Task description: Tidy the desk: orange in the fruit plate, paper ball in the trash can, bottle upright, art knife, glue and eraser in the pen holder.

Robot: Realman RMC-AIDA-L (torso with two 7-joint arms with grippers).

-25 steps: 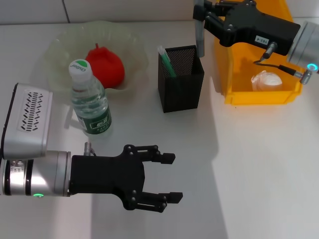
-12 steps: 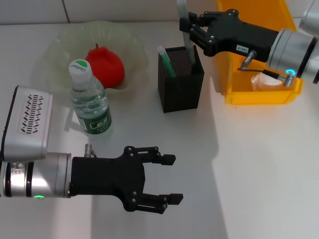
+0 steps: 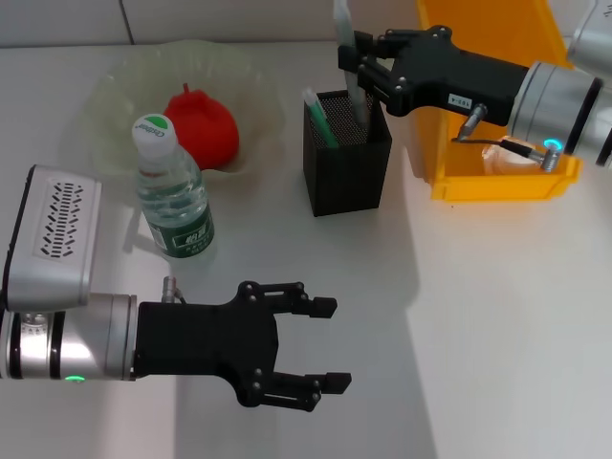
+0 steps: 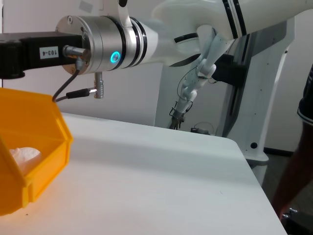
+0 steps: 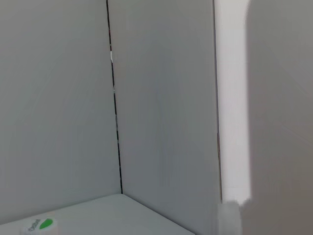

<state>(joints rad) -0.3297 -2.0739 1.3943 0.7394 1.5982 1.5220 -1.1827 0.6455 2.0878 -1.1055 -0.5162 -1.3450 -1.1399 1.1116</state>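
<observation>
My right gripper [image 3: 356, 59] is opening to let go of the art knife [image 3: 344, 29], a long grey-green stick held upright with its lower end inside the black mesh pen holder [image 3: 346, 167]. A green-and-white stick [image 3: 318, 117] leans in the holder too. The orange [image 3: 203, 124] lies in the pale-green fruit plate [image 3: 110, 91]. The bottle [image 3: 172, 191] stands upright in front of the plate. The paper ball [image 4: 22, 154] lies in the yellow trash can [image 3: 497, 182], partly hidden by my right arm's cable and plug in the head view. My left gripper [image 3: 325, 344] is open and empty low over the near table. The eraser is out of view.
The trash can [image 4: 34, 147] stands right of the pen holder at the back right. The right arm's cable and plug [image 3: 478, 120] hang over the bin. The bottle cap [image 5: 39, 226] shows at the edge of the right wrist view, below a bare wall.
My right gripper has moved left from over the trash can to above the pen holder, bringing the art knife's lower end into the holder. The left arm has not moved.
</observation>
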